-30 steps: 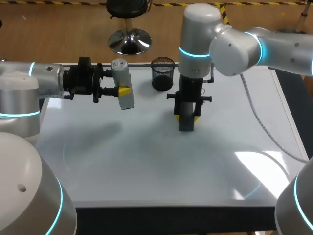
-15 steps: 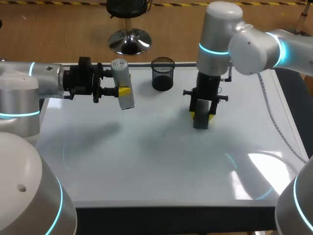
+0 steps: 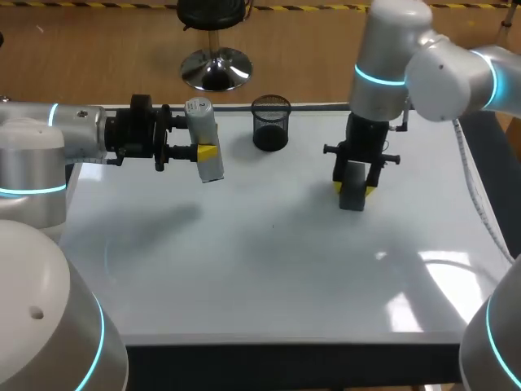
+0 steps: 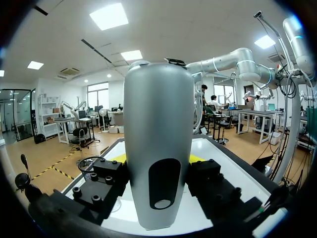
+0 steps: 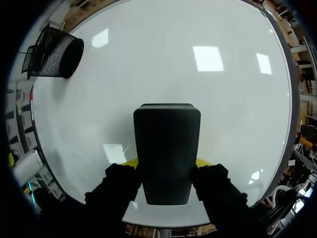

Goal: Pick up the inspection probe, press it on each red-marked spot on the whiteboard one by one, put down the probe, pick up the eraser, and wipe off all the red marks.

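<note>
Firmly clamped, the right jaws hold the eraser [image 3: 352, 194] from two sides, and the yellow tips [image 5: 126, 162] peek out on either side of it in the right wrist view. That eraser [image 5: 167, 151] is a dark block that sticks out well beyond the tips and points straight down at the whiteboard [image 3: 244, 277]. I cannot tell whether its lower end touches the board or hangs just above it. It sits right of the board's middle, towards the far side, and the right arm [image 3: 391, 57] rises upright over it. The left jaws are likewise clamped, on the probe [image 3: 205, 147], with a yellow tip [image 3: 207, 152] showing against its side. That probe [image 4: 157, 144] is a pale grey cylinder with a dark oval slot, standing near upright across the fingers, above the whiteboard's far left part and clear of it. Behind it the left arm [image 3: 65, 138] lies level, coming in from the left. Between the two tools, at the board's far edge, stands a black mesh cup [image 3: 271, 124], apart from both; the right wrist view shows the cup [image 5: 53, 52] well ahead of the eraser and off to one side. Probe and eraser are well apart. The whiteboard covers nearly the whole worktop [image 3: 293, 358].
</note>
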